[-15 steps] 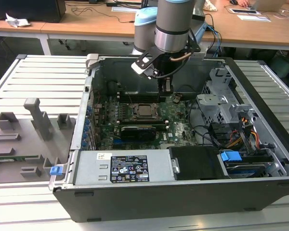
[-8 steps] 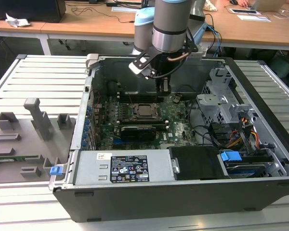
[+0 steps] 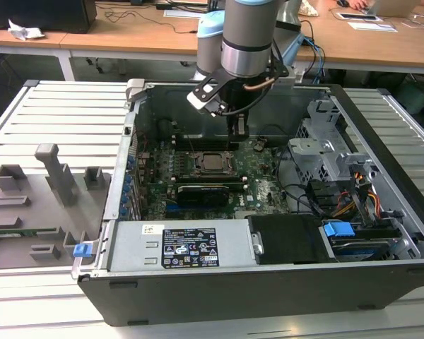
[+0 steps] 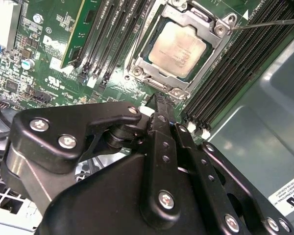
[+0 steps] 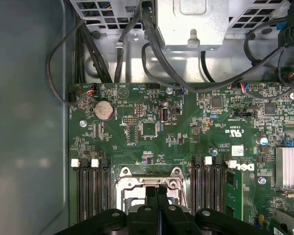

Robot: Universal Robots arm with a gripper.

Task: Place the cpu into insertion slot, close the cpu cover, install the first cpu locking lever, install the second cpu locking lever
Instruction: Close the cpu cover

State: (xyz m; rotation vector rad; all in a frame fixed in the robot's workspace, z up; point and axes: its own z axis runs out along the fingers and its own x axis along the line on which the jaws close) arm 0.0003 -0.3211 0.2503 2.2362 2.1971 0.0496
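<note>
The cpu (image 4: 179,47), silvery-grey on top, lies flat in the insertion slot (image 4: 137,72) on the green motherboard. The silver cpu cover (image 4: 209,59) lies down around it, framing the chip. A thin metal lever rod (image 4: 269,22) sticks out from one socket corner across the memory slots. My gripper (image 4: 159,98) hangs just above the socket's edge, its black fingers pressed together, shut, with nothing visible between them. From outside, the gripper (image 3: 237,131) stands inside the open case just behind the slot (image 3: 196,164) with the cpu (image 3: 213,162). Its fingertips (image 5: 153,192) overlap the socket frame (image 5: 130,186).
Black memory slots (image 4: 235,63) flank the socket on both sides. A long black card (image 3: 210,192) lies in front of it, then the power supply (image 3: 180,247). A drive cage (image 3: 325,145) and cables (image 3: 353,201) fill the exterior view's right. A grey fixture tray (image 3: 42,191) sits outside the case.
</note>
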